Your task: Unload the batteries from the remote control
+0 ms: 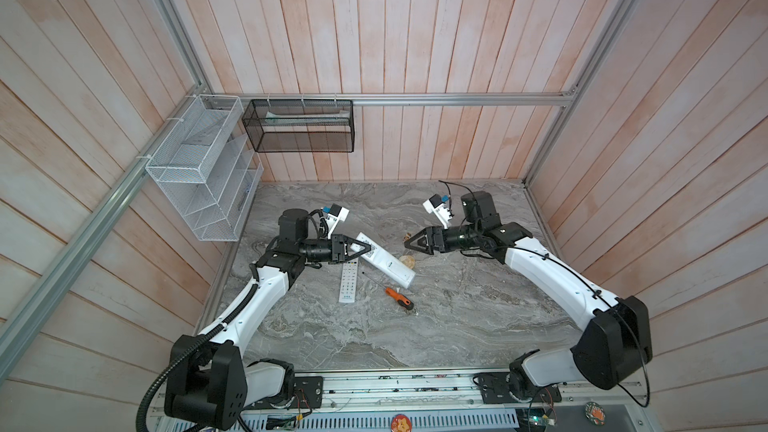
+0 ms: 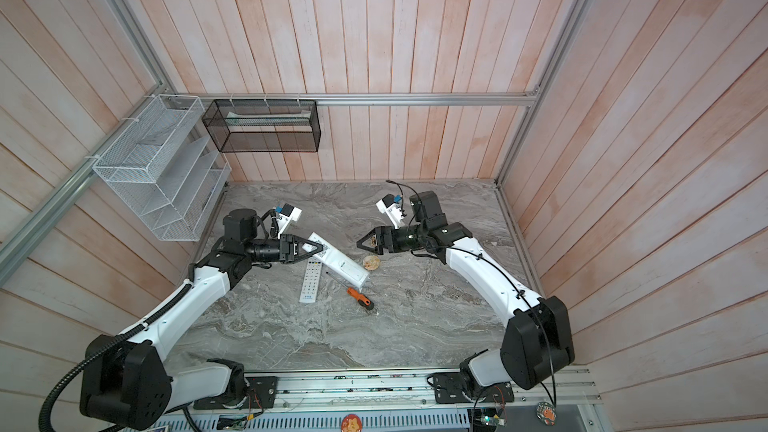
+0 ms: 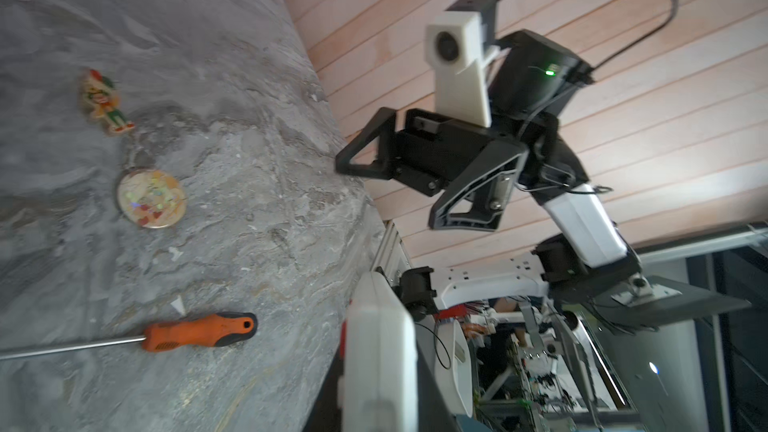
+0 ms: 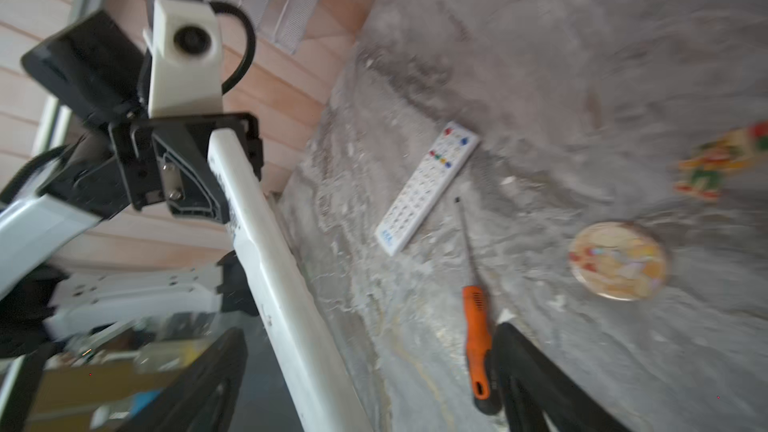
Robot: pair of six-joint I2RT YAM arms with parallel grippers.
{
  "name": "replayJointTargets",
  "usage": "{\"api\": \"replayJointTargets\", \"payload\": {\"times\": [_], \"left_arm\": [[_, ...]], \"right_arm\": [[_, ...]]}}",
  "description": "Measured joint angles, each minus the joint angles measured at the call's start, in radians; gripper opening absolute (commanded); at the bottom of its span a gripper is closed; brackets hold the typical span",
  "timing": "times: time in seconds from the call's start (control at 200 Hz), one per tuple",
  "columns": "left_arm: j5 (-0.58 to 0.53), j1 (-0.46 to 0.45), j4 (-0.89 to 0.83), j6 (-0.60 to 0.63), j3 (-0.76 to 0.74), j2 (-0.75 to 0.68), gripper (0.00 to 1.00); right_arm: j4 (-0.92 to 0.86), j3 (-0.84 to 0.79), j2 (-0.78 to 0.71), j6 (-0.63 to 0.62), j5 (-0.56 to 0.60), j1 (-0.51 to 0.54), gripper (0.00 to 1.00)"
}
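My left gripper is shut on the upper end of a long white remote control, which is held well above the marble table. In the left wrist view the remote fills the space between the jaws. The right wrist view shows it running through the left gripper. My right gripper hovers a short way to the right of the remote, open and empty, its fingers spread wide. A second flat remote with coloured buttons lies face up below the left gripper. The batteries are hidden.
An orange-handled screwdriver lies on the table below the held remote. A round badge and a small figure sticker lie under the right gripper. A white wire rack and a black mesh basket hang on the walls.
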Motion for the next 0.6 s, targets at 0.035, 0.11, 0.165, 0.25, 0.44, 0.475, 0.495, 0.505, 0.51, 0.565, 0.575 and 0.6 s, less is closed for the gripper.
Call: {"api": "replayJointTargets", "payload": {"times": [0.035,0.11,0.165,0.25,0.44,0.475,0.495,0.505,0.51,0.565,0.575,0.6], "left_arm": [[-0.062,-0.008,0.018,-0.024,-0.055,-0.025,0.00],[-0.188,-0.037,0.056,-0.081,-0.162,-0.076,0.00],[-0.272,-0.070,0.064,-0.116,-0.213,-0.101,0.00],[-0.358,-0.116,0.064,-0.143,-0.235,-0.110,0.00],[-0.466,-0.139,-0.004,-0.145,-0.236,-0.206,0.00],[-0.482,-0.139,-0.021,-0.143,-0.237,-0.233,0.00],[-0.492,-0.139,-0.029,-0.142,-0.241,-0.250,0.00],[-0.499,-0.140,-0.032,-0.142,-0.243,-0.261,0.00],[-0.500,-0.140,-0.032,-0.142,-0.244,-0.264,0.00],[-0.529,-0.142,-0.045,-0.144,-0.269,-0.313,0.00],[-0.534,-0.142,-0.046,-0.145,-0.276,-0.322,0.00],[-0.546,-0.144,-0.049,-0.148,-0.292,-0.342,0.00]], "right_arm": [[0.002,-0.010,-0.028,0.016,0.059,-0.001,0.98],[0.021,-0.051,-0.077,0.054,0.123,0.000,0.98],[0.038,-0.089,-0.093,0.077,0.143,0.003,0.98],[0.042,-0.135,-0.082,0.106,0.171,0.031,0.98],[0.051,-0.175,-0.069,0.151,0.214,0.155,0.98],[0.056,-0.178,-0.068,0.162,0.222,0.177,0.98],[0.060,-0.180,-0.067,0.169,0.230,0.191,0.98],[0.062,-0.181,-0.066,0.172,0.232,0.198,0.98],[0.063,-0.182,-0.065,0.174,0.235,0.202,0.98],[0.075,-0.190,-0.057,0.194,0.249,0.235,0.97],[0.079,-0.193,-0.055,0.199,0.251,0.241,0.97],[0.085,-0.199,-0.051,0.211,0.257,0.255,0.98]]}}
